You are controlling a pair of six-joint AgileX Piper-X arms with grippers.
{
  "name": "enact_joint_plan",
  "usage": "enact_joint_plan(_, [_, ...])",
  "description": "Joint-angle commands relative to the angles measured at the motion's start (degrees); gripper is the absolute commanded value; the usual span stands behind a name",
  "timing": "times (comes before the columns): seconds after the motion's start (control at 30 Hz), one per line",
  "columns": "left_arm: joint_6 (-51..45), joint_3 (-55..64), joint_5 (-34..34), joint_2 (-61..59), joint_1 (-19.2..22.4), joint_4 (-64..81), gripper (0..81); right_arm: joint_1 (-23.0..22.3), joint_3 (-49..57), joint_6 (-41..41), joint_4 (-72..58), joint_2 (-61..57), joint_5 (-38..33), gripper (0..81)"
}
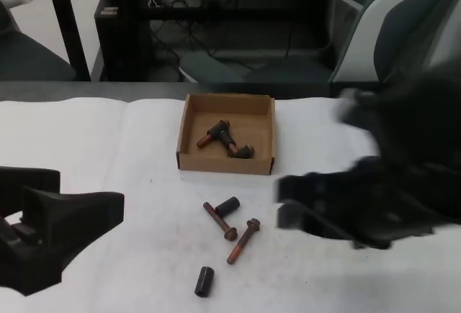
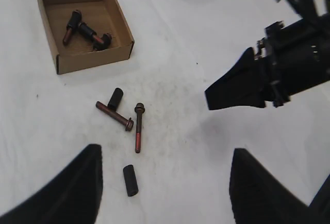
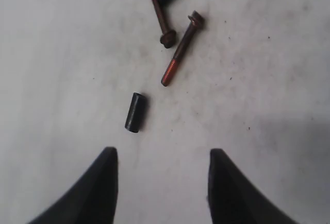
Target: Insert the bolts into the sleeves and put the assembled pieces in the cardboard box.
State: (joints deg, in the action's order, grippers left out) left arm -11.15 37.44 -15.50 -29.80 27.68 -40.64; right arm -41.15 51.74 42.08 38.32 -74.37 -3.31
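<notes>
Bolts lie loose on the white surface [image 1: 108, 147] in front of the cardboard box [image 1: 227, 163]: one bolt [image 1: 220, 221] has a black sleeve [image 1: 227, 205] just beside it, the second bolt [image 1: 243, 241] lies near its head, and the second sleeve [image 1: 204, 281] lies apart, nearer to the arms. Inside the box rest three assembled pieces [image 1: 216, 133]. The left tool [image 2: 166, 150] and the right tool [image 3: 162, 152] both hang above the surface near the loose parts, fingers wide apart and holding nothing; office chairs [image 1: 403, 39] stand behind the surface.

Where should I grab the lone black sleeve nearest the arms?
Take the sleeve across its middle, straight down from above, with the jaws on either side of its long axis. It lies flat and alone, clear of the bolts, and the open right gripper is close by.
</notes>
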Motion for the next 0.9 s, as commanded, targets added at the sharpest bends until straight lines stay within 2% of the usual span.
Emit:
enact_joint_plan(0.0, [0.55, 0.09, -0.37, -0.22, 0.28, 0.63, 70.0, 0.09, 6.26, 0.41, 5.3, -9.05, -0.44, 53.3])
enact_joint_plan(0.13, [1.34, 0.09, -0.37, -0.22, 0.28, 0.79, 70.0, 0.09, 14.33, 1.41, 8.49, -19.31, -0.44, 53.3])
enact_joint_plan(0.43, [1.34, 0.2, -3.02, -0.22, 0.28, 1.12, 70.0, 0.21, 24.97, 13.94, 8.62, -32.16, 1.01, 53.3])
enact_joint_plan(0.6, [1.34, 0.2, -3.02, -0.22, 0.28, 1.12, 70.0, 0.21, 27.91, 18.2, 8.68, -35.91, 1.98, 53.3])
enact_joint_plan(0.77, [1.34, 0.2, -3.02, -0.22, 0.28, 1.12, 70.0, 0.35, 28.27, 18.54, 11.03, -36.21, 7.39, 53.3])
enact_joint_plan(0.87, [1.34, 0.2, -3.02, -0.22, 0.28, 1.12, 70.0, 1.12, 28.26, 19.16, 12.59, -36.21, 7.44, 53.3])
